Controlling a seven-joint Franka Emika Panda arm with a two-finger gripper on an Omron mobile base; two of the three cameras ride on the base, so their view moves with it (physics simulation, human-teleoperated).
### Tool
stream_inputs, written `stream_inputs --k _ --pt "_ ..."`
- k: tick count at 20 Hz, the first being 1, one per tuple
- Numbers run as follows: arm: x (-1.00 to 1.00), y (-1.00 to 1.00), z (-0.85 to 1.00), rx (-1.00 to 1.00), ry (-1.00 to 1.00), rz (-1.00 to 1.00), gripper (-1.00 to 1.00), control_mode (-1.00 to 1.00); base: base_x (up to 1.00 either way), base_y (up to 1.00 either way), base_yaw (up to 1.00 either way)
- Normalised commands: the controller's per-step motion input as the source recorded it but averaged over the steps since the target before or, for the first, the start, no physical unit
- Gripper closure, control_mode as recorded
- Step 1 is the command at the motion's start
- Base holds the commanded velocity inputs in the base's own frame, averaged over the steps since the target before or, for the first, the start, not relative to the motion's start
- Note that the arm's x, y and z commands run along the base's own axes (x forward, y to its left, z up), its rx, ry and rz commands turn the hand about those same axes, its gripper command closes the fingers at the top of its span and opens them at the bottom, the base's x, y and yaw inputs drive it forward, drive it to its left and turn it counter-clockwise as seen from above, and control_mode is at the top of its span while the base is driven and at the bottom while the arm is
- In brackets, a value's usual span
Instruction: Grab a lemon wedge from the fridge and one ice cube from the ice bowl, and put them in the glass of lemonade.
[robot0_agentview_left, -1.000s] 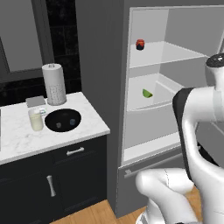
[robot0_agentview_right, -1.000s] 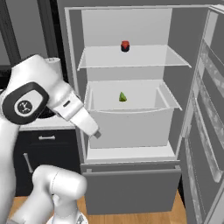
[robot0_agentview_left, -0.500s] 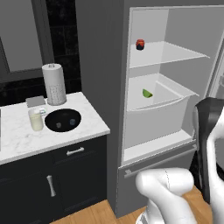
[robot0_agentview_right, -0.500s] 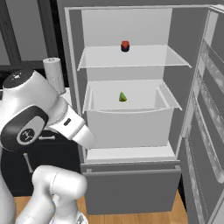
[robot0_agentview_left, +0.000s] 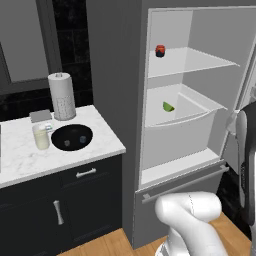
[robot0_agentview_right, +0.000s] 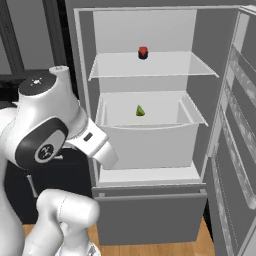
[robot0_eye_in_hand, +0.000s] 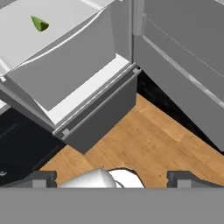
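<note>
Well apart, lemon wedge (robot0_eye_in_hand: 40, 24), gripper (robot0_eye_in_hand: 111, 177)

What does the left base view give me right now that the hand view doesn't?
Left base view: the counter beside the fridge, holding the ice bowl, the glass of lemonade just left of it, and a paper towel roll behind. It also shows a red-and-dark item on the upper fridge shelf.

Hand view: the wooden floor below the open fridge, and the fingertips set wide apart with nothing between them.

Both: the lemon wedge lying on the lower fridge shelf, untouched.
</note>
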Motion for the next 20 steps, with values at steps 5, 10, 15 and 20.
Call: stream_inputs --k 5,10,15,20 --pt "0.23 0.00 0.09 0.01 0.00 0.00 -1.00 -1.00 0.00 0.00 0.00" --pt "0.00 0.00 0.10 0.02 -0.06 0.00 -1.00 -1.00 0.00 0.00 0.00" --pt "0.00 0.00 0.02 0.01 -0.05 0.00 -1.00 -1.00 0.00 0.00 0.00" --pt "-0.46 0.04 0.08 0.03 -0.08 0.07 -1.00 -1.00 0.00 0.00 0.00"
